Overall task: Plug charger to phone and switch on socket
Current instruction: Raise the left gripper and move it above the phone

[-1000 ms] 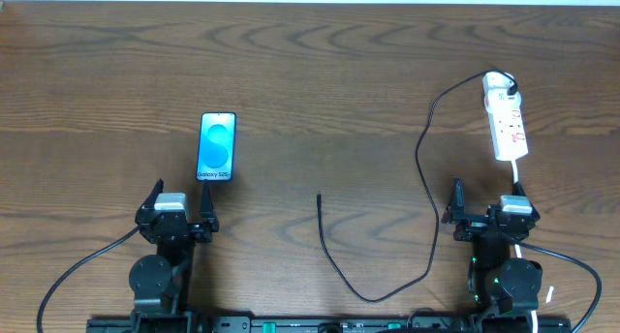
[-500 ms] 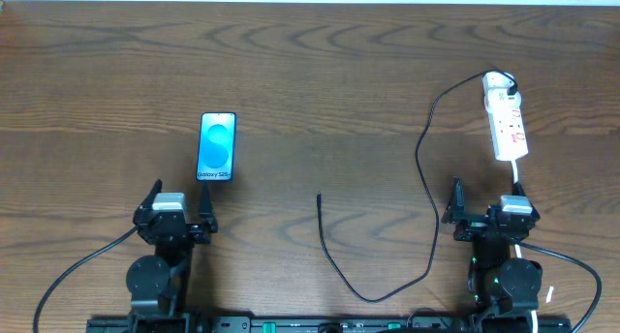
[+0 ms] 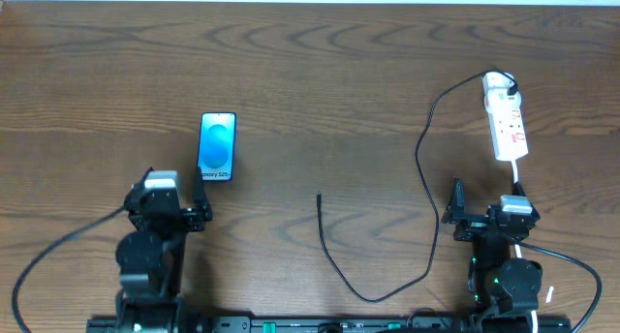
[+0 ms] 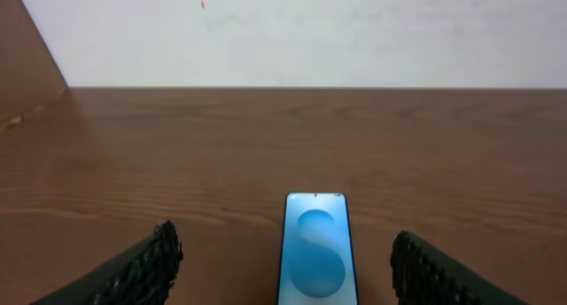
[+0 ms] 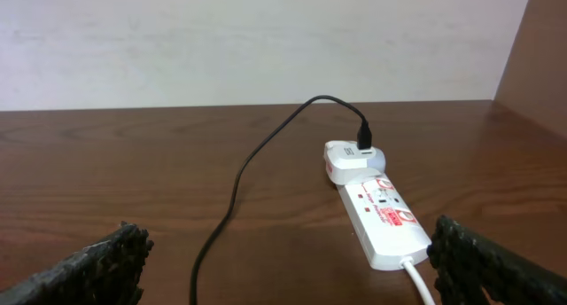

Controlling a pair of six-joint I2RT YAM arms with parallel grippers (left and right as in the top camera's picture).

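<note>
Shifted left and turned since a moment ago, my left claw (image 4: 285,241) gapes empty by the desk's (image 3: 320,72) near edge, framing the phone (image 3: 217,147) just ahead, likely to steady it, while my right claw (image 5: 288,256), open wider and empty, faces the socket (image 3: 506,125) near the right edge, the tip of the charger (image 3: 320,212) lying loose mid-desk.

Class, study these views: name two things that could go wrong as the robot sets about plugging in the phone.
The phone lies loose and flat, so pushing the plug in may slide it away. The charger loops close past the right gripper to the socket; dragging its tip could snag or tug the socket.
</note>
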